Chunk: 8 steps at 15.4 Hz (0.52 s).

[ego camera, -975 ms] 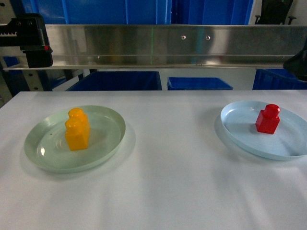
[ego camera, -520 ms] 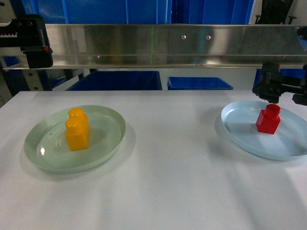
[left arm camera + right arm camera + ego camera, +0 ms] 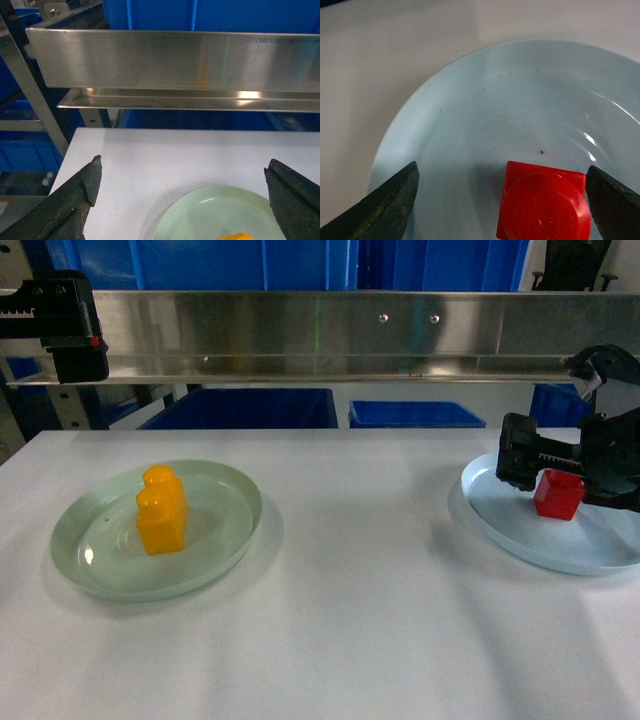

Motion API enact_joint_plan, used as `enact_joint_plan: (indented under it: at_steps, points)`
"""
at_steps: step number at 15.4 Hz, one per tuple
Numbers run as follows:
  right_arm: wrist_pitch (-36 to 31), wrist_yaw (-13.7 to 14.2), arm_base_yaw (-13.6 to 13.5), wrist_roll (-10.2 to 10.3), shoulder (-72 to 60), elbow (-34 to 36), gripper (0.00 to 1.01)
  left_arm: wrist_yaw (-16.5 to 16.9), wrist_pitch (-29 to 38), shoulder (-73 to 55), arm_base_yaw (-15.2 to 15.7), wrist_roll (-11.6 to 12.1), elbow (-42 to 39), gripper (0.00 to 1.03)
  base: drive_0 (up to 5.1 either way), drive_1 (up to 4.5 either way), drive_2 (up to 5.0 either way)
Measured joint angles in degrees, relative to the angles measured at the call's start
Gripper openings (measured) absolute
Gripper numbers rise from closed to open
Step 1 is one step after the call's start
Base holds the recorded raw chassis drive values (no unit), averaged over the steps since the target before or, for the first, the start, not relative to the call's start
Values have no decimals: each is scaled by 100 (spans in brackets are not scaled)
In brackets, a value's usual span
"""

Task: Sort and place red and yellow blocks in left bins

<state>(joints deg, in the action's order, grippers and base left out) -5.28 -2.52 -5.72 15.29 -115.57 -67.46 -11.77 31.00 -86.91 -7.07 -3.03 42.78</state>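
Observation:
The yellow block (image 3: 161, 510) stands upright on a pale green plate (image 3: 215, 540) at the table's left. On a pale blue plate (image 3: 500, 515) at the right sits the red block (image 3: 558, 494). My right gripper (image 3: 552, 470) hangs low over it, open. In the right wrist view the red block (image 3: 545, 205) lies between the spread fingers of that gripper (image 3: 502, 167), close against the right one. My left gripper (image 3: 182, 165) is open above the near side of the green plate (image 3: 200, 215), and only the yellow block's top (image 3: 235, 236) shows. It is at the top left of the head view.
Blue bins (image 3: 240, 408) (image 3: 415, 414) stand behind the table's far edge, under a steel rail (image 3: 330, 335). My left gripper (image 3: 62, 322) is in front of the rail's left end. White table surface lies between the two plates.
My right gripper has come in from the right and dropped over the red block on the blue plate. The blocks and plates have not moved.

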Motion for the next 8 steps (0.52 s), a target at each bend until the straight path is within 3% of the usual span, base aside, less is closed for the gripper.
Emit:
enact_joint_plan:
  at_steps: [2,8]
  points:
    - [17,70,0,0,-74,-20,98,-2,2,0,0,-2,2,98,0,0,0]
    - [-133,190,7,-105,-151,-72,37,-2,2,0,0,-2,0,98,0,0,0]
